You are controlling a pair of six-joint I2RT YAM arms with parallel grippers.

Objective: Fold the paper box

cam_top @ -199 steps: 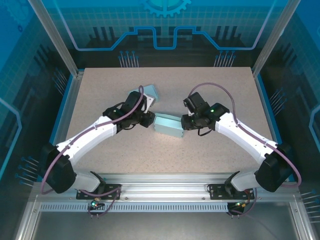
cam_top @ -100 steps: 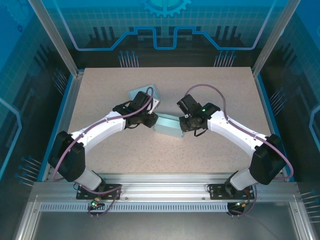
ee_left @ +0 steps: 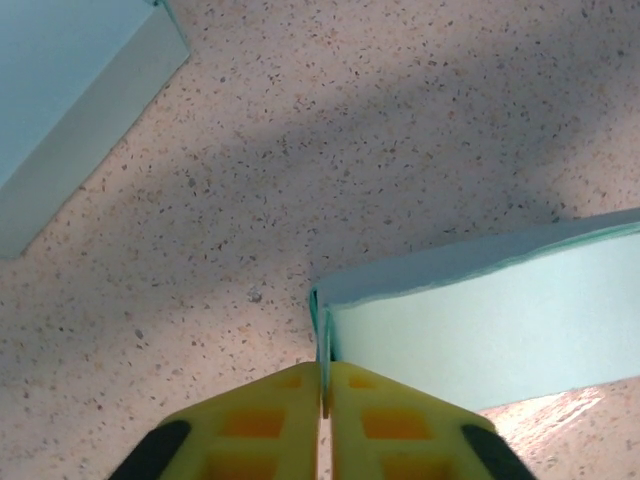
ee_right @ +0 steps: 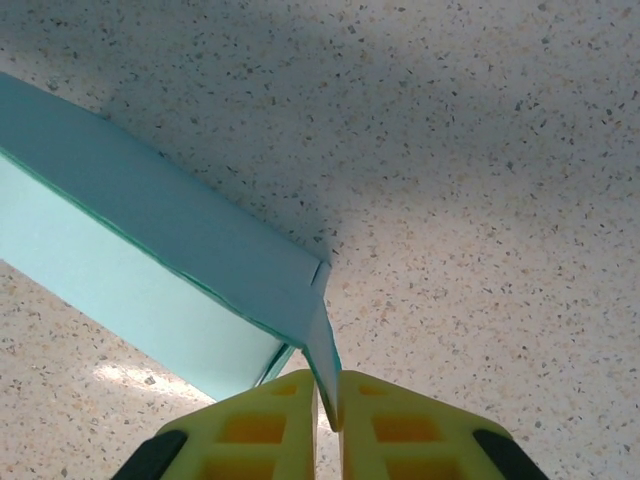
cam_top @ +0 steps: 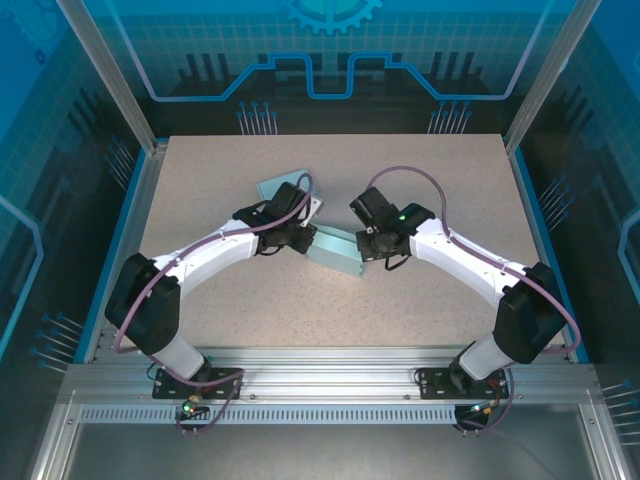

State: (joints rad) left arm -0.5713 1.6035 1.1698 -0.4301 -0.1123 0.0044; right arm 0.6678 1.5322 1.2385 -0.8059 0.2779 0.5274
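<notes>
Paper box [cam_top: 335, 252] (end in left pincer [ee_left: 325, 385])

Paper box [ee_left: 480, 330]: pale teal card, matt, smooth. Tabletop [ee_left: 400, 120]: beige speckled, matt, finely grained. Right hand [ee_right: 328, 395] fingers [ee_right: 265, 425]: yellow plastic, faint sheen.

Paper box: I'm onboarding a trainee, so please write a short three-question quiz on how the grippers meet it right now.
1. True or false: the left gripper is shut on a corner edge of the paper box.
2. What does the right gripper pinch? A) a cable B) a flap of the paper box C) nothing
3. How many turquoise paper items lie on the table?

Key: 1 true. 2 B. 3 two: the paper box between the grippers and a second piece beyond the left arm.
</notes>
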